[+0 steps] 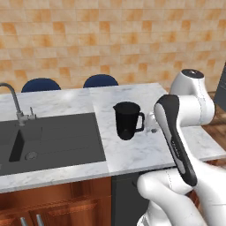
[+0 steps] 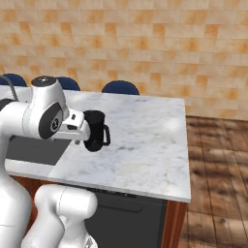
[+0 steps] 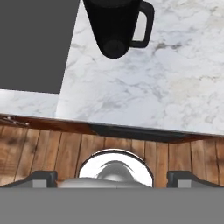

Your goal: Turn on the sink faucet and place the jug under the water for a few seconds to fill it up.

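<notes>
The black jug [image 1: 128, 120] [image 2: 95, 131] stands upright on the marble counter [image 1: 137, 150], just right of the sink [image 1: 53, 141], its handle pointing right in the left base view. The grey sink faucet [image 1: 16, 103] rises at the sink's back left, and its spout tip runs off the frame. Water is out of view. My gripper [image 2: 77, 138] hangs beside the jug on its near side, above the floor in front of the counter. In the hand view the gripper [image 3: 113, 178] is open and holds nothing, with the jug [image 3: 116, 26] at the top and the sink [image 3: 35, 43] at upper left.
Three blue chair backs [image 1: 40, 84] [image 1: 100, 80] stand behind the counter before a tiled wall. The counter ends at the right over wooden floor [image 2: 218, 169]. My own forearm [image 1: 174, 137] crosses the right of the left base view.
</notes>
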You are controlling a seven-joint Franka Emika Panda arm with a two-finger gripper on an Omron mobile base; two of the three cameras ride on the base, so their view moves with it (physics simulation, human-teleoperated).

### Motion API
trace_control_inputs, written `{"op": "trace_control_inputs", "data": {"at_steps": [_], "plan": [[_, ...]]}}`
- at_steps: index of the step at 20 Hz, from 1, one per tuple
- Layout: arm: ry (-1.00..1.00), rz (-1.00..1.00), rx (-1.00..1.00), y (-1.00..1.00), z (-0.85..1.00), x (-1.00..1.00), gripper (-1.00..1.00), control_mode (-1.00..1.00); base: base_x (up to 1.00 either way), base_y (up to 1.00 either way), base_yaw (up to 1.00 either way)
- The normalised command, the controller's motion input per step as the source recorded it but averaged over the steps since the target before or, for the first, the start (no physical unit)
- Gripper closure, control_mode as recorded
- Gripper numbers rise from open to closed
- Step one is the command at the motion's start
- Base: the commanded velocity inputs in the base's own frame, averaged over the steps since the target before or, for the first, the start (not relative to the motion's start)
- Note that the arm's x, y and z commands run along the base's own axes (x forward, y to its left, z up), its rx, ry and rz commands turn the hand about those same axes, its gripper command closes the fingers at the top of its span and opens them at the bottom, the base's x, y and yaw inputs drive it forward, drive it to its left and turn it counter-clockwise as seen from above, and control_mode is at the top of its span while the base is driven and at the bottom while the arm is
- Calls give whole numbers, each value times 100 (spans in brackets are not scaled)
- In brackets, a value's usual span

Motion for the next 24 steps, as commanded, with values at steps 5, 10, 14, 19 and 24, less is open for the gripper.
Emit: {"op": "trace_control_inputs", "data": {"at_steps": [5,10,14,19,24], "plan": [[0,0,0,0,0,0,-100,100,-56,0,0],[0,0,0,0,0,0,-100,100,-64,3,0],[0,0,0,0,0,0,-100,100,-57,27,0],[0,0,0,0,0,0,-100,100,-12,73,0],[0,0,0,0,0,0,-100,100,0,100,0]]}}
